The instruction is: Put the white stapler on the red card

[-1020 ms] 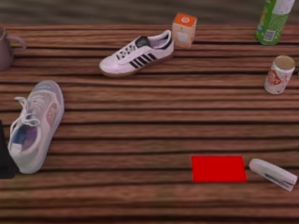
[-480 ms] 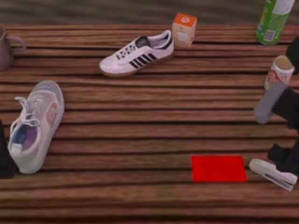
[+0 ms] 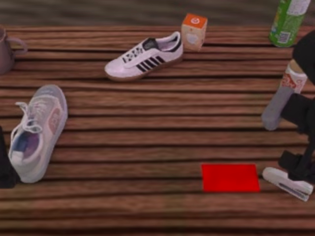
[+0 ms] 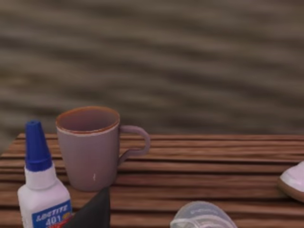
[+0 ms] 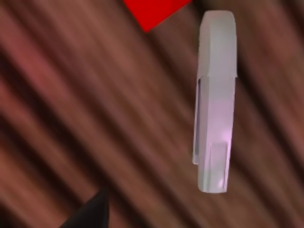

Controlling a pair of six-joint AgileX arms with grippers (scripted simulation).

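Note:
The white stapler (image 3: 288,183) lies flat near the table's front right corner, its rounded end toward the red card (image 3: 230,177), a small gap between them. My right gripper (image 3: 298,166) hangs over the stapler's far part, open and holding nothing. In the right wrist view the stapler (image 5: 216,102) shows full length with its dark strip, a corner of the card (image 5: 154,12) lies beyond it, and one dark fingertip (image 5: 92,213) stands well off to its side. My left gripper (image 3: 4,169) is parked at the left edge, open.
A striped white sneaker (image 3: 143,55) and an orange-and-white box (image 3: 194,31) sit at the back. A pale sneaker (image 3: 35,132) lies at the left, with a mug (image 4: 90,147) and a glue bottle (image 4: 42,199). A green bottle (image 3: 288,20) and a can (image 3: 295,81) stand behind my right arm.
My right arm has come in from the right edge and now hangs over the stapler, partly covering the can. Stapler, card and left arm have not moved.

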